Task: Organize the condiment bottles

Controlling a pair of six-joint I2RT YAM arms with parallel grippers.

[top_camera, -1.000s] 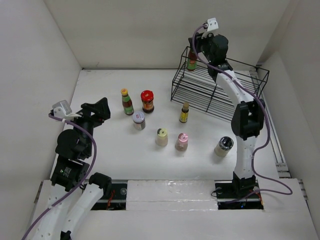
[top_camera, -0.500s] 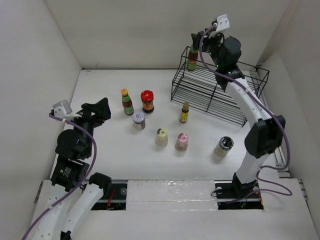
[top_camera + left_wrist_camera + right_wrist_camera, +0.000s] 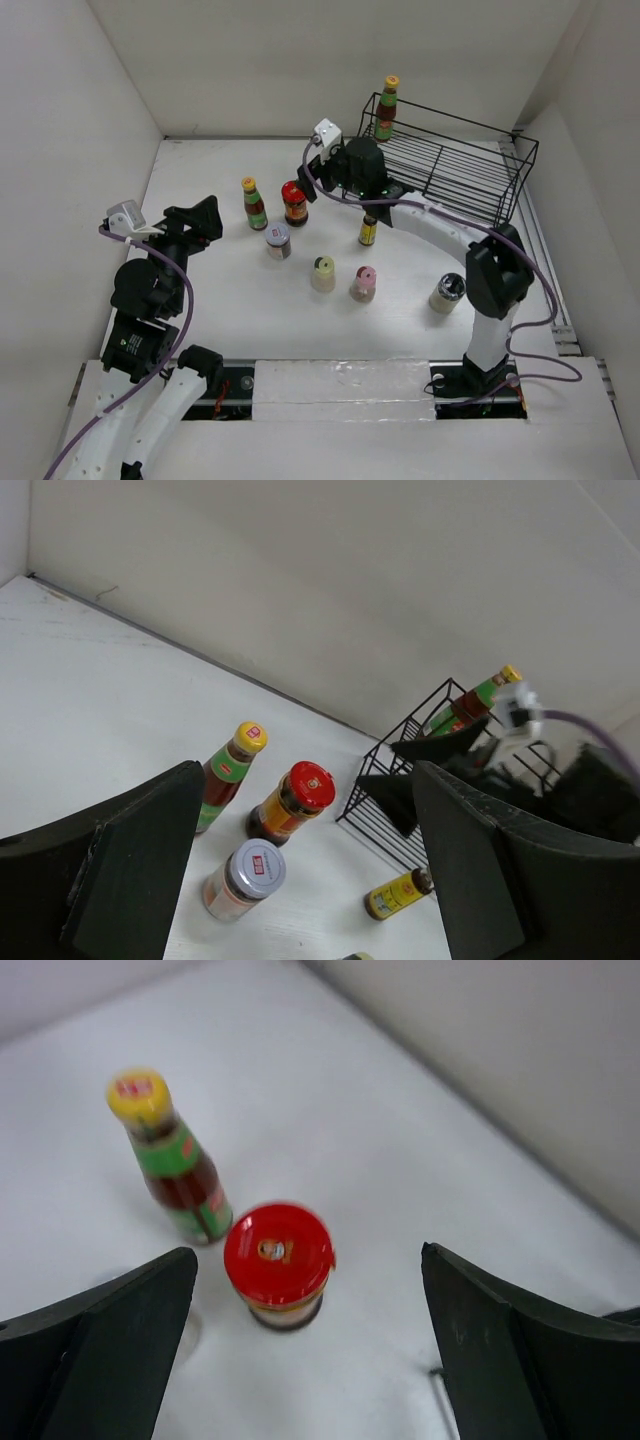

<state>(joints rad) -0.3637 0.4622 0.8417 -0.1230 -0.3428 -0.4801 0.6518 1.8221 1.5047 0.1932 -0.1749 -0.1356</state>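
Observation:
A yellow-capped sauce bottle (image 3: 386, 108) stands on the top left corner of the black wire rack (image 3: 450, 165). My right gripper (image 3: 312, 175) hangs open just right of and above the red-lidded dark jar (image 3: 294, 203). In the right wrist view the jar (image 3: 277, 1260) lies between the spread fingers of that gripper (image 3: 305, 1260), untouched, with another yellow-capped bottle (image 3: 170, 1160) behind it. On the table stand a silver-lidded jar (image 3: 278, 240), a small yellow bottle (image 3: 369, 230), a cream shaker (image 3: 323, 274), a pink-capped shaker (image 3: 363, 284) and a dark-topped shaker (image 3: 447, 293). My left gripper (image 3: 200, 220) is open and empty at the left.
The right arm's forearm (image 3: 430, 215) stretches across the table in front of the rack, over the small yellow bottle. White walls close the table on three sides. The left wrist view shows the rack (image 3: 400, 810) beyond the red-lidded jar (image 3: 290, 805).
My right arm has swung from the rack's top down and left to the red-lidded jar, and its jaws have opened wide. The sauce bottle stays on the rack. The left arm is still.

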